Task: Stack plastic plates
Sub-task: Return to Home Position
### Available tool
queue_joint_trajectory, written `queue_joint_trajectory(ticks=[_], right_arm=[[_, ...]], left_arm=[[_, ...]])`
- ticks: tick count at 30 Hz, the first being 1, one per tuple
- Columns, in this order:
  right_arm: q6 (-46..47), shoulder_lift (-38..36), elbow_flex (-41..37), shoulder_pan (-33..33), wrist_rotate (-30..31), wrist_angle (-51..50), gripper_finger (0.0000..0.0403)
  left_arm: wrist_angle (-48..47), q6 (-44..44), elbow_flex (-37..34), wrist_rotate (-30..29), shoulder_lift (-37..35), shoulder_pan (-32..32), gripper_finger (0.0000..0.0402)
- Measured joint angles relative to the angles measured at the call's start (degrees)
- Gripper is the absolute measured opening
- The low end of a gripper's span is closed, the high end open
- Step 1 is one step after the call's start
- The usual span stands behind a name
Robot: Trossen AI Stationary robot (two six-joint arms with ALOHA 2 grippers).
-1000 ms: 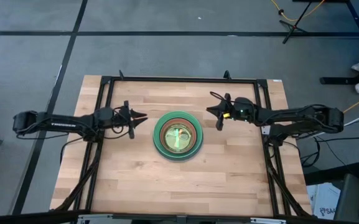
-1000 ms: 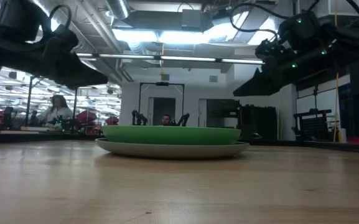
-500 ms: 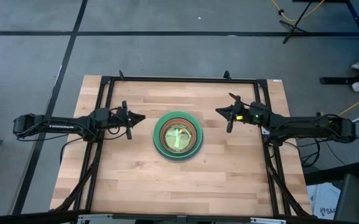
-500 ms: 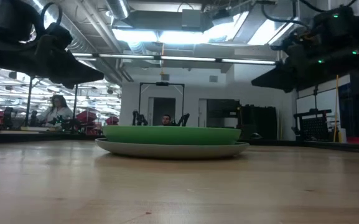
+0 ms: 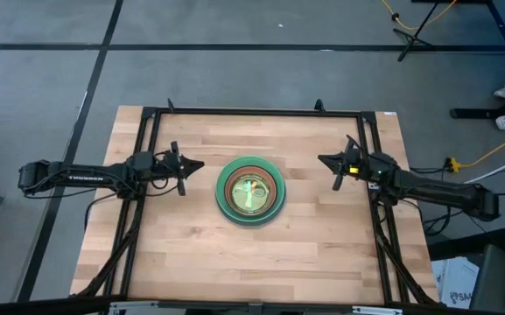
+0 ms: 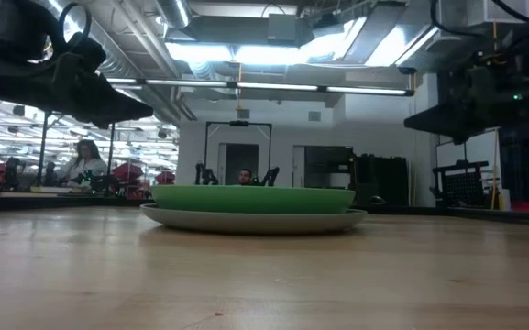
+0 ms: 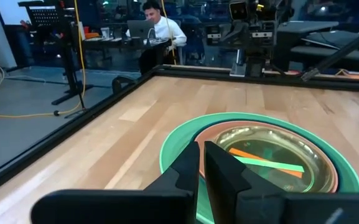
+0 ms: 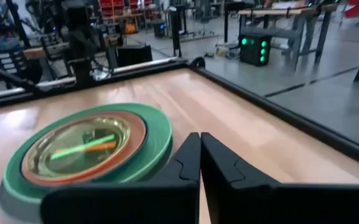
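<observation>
The plastic plates sit as one stack in the middle of the table: grey at the bottom, green on it, then terracotta and small translucent ones nested inside. My left gripper hovers left of the stack, shut, above the table. My right gripper hovers right of the stack, shut. Neither touches a plate.
A black frame runs along the table's far edge and down both sides. Bare wood lies all around the stack. People sit at desks in the room beyond.
My right gripper has drawn back from the stack toward the table's right edge, staying shut and raised. My left gripper has stayed where it was. The stack has not moved.
</observation>
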Motion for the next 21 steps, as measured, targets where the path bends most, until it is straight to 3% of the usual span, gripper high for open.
queue_joint_trajectory(ticks=[7,10,21], right_arm=[[0.3,-13.9,0.0,0.0,-1.1,-13.6,0.0005],[0.3,-17.9,0.0,0.0,-1.8,-13.8,0.0005],[-0.2,-19.9,0.0,0.0,-2.6,-13.9,0.0005]], left_arm=[[0.1,0.0,0.0,0.0,-1.1,0.0,0.0016],[0.1,-0.1,0.0,0.0,-2.8,0.0,0.0016],[-13.3,-1.3,0.0,0.0,-16.3,0.0,0.0016]])
